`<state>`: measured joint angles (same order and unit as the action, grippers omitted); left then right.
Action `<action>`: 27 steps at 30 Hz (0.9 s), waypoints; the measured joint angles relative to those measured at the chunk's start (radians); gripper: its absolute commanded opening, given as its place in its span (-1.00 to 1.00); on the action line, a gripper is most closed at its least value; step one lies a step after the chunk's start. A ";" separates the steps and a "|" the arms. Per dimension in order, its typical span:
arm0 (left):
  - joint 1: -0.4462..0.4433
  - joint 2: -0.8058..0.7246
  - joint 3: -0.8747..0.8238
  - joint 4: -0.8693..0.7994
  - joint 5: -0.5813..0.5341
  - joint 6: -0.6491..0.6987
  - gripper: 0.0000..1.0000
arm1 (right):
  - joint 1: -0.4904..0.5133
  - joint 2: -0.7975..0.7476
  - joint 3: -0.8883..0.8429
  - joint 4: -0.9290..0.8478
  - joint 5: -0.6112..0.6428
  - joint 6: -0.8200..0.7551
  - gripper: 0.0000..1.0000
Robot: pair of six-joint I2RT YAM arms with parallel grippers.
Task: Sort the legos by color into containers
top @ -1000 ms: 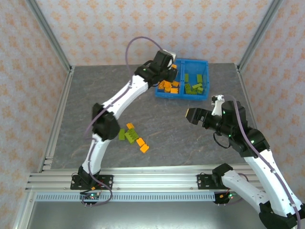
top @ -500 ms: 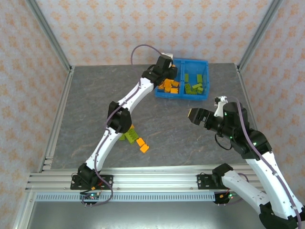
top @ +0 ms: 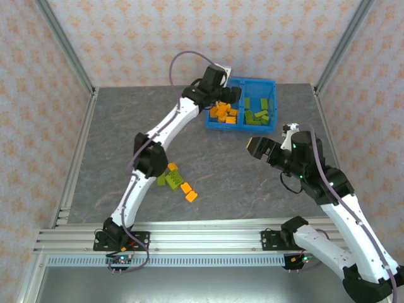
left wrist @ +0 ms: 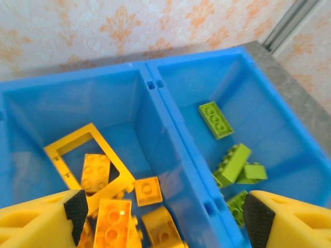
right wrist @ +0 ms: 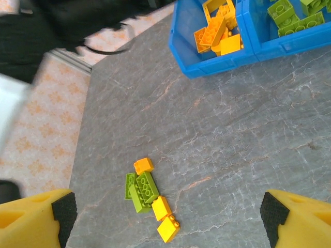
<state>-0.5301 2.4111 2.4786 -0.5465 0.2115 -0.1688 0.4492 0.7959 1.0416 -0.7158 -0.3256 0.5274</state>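
Observation:
The blue bin [top: 274,106] stands at the back of the table. Its left compartment holds orange legos [top: 223,113] and its right one green legos [top: 257,112]. My left gripper [top: 223,99] hovers over the left compartment, open, with nothing between its fingers [left wrist: 76,206]. Below it lie orange bricks [left wrist: 147,190], a yellow frame piece [left wrist: 72,146] and the central wall [left wrist: 170,144]; green bricks [left wrist: 231,164] lie to the right. Loose legos [top: 172,179] lie at mid-table: green ones [right wrist: 140,189] and orange ones [right wrist: 168,229]. My right gripper [top: 259,148] is open, high above the table.
The left arm's elbow [top: 149,160] hangs just above and left of the loose bricks. Grey table surface [right wrist: 243,150] stretches between the pile and the bin [right wrist: 217,64]. Patterned walls and metal posts [top: 69,57] enclose the table.
My left gripper has opened over the bin's left compartment, and the left arm's elbow has swung about. The right gripper has hardly moved, still open.

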 measured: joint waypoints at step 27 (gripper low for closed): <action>0.018 -2.093 -1.591 -0.315 0.063 0.729 1.00 | 0.492 1.209 0.516 0.131 -0.002 -0.219 0.61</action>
<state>-0.5121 0.3180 0.8875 -0.8612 0.2741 0.5598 0.9409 2.0045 1.5574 -0.5850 -0.3275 0.3080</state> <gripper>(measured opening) 0.997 0.812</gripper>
